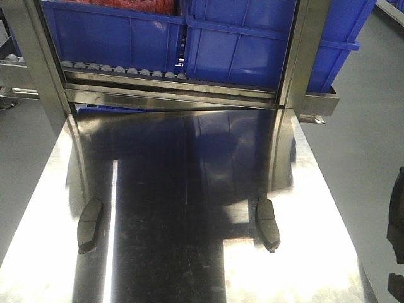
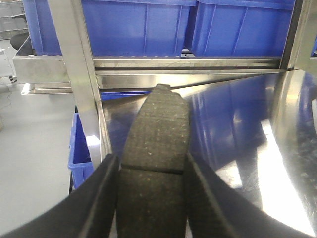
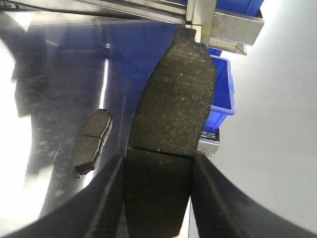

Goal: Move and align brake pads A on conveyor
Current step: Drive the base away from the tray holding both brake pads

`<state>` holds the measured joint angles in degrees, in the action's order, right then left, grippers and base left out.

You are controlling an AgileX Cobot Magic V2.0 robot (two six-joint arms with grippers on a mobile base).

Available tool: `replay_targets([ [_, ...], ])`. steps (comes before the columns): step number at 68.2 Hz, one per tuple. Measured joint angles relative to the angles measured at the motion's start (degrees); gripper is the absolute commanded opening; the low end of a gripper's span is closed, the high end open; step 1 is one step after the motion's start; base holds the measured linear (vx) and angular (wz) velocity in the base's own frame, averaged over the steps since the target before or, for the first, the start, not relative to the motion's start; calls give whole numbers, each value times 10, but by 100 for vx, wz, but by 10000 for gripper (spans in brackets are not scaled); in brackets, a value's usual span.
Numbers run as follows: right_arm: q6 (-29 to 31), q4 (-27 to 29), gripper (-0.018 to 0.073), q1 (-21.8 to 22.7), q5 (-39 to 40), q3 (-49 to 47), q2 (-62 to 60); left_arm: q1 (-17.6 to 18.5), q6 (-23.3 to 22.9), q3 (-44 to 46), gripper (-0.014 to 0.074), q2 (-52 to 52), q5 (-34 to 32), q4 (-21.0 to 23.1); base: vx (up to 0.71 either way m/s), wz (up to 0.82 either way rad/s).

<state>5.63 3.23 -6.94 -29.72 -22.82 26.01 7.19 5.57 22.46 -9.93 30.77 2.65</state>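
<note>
The left tool (image 2: pixel 151 166) is clamped on a brake pad (image 2: pixel 156 124), and the right tool (image 3: pixel 158 163) on a second brake pad (image 3: pixel 171 99). Carry both level and firmly gripped so neither twists. The conveyor is in view. Only the front view shows both pads lying on the steel counter (image 1: pixel 177 252): left loose pad (image 1: pixel 89 225) at 8 o'clock, right loose pad (image 1: pixel 267 223) at 4.

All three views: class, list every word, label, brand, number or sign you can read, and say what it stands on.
None: no text can be read in any view.
Blue bins: plain walls, no label seen.
Left pad in the left gripper: no marking.
Right pad in the right gripper: no marking.
Loose pad on the steel table: no marking shows.
</note>
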Motion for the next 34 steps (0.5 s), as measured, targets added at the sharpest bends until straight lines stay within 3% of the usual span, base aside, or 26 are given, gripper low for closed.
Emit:
replay_targets([
  [34,0,-1,2,0,-1,0,0,0,0,0,146,0,0,0,0,1],
])
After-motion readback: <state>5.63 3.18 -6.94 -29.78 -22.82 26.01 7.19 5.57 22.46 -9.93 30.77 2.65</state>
